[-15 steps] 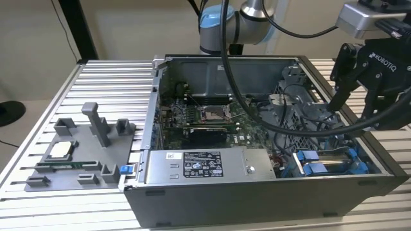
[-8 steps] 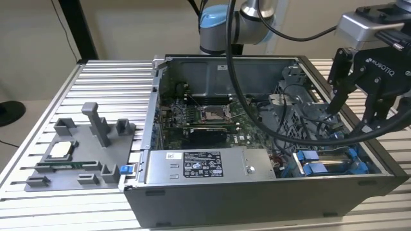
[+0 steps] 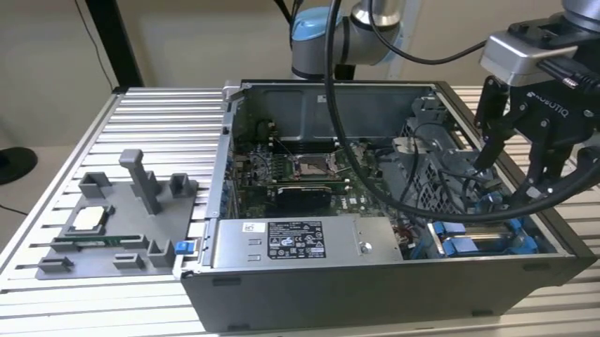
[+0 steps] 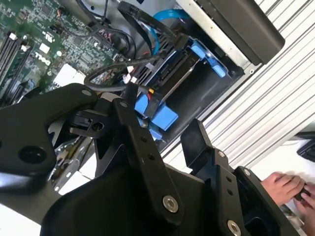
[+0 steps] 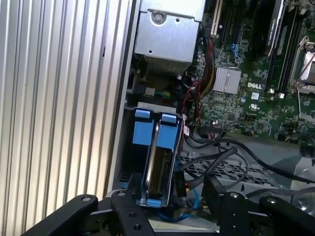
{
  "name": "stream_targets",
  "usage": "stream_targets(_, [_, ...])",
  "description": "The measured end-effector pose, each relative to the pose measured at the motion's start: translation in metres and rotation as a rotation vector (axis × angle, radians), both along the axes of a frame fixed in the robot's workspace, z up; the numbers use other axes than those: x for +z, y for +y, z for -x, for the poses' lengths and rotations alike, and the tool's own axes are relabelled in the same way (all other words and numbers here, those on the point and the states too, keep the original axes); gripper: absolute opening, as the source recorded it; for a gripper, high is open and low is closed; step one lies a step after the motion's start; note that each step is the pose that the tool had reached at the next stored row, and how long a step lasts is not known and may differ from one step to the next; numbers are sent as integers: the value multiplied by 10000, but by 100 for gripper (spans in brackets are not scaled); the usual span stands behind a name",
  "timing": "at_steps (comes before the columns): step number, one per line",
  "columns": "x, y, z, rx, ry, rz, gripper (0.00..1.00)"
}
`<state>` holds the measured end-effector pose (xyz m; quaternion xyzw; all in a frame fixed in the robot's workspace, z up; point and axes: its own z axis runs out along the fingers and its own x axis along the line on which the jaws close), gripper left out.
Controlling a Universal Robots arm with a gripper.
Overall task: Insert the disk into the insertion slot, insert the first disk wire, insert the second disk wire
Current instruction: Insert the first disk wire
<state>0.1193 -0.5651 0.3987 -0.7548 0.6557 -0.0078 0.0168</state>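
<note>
The disk (image 5: 158, 164) stands edge-up in its blue carrier (image 3: 466, 246) inside the insertion slot (image 5: 126, 162), at the case's front corner on the exterior view's right. My gripper (image 3: 509, 181) hangs open just above it, holding nothing. In both wrist views the black fingers (image 5: 119, 204) straddle the carrier (image 4: 162, 117) with a clear gap on only one side. Black wires (image 4: 110, 78) with a small connector loop beside the disk, near one fingertip. A light blue cable (image 4: 165, 14) curves behind the bay. Whether any wire is plugged into the disk is hidden.
The open computer case (image 3: 375, 295) lies on a ribbed metal table (image 3: 159, 119). A labelled power-supply box (image 3: 300, 242), the motherboard (image 3: 300, 175) and a perforated cage (image 3: 436, 168) crowd the slot. A grey parts fixture (image 3: 112, 225) sits at the left. A person's hand (image 4: 288, 189) rests beyond the table.
</note>
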Motion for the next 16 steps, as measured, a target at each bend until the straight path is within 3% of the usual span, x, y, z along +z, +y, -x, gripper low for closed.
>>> stream_targets(5, [-27, 12, 15, 291, -101, 0, 100])
stream_targets(16, [-34, 27, 15, 441, -106, 0, 100])
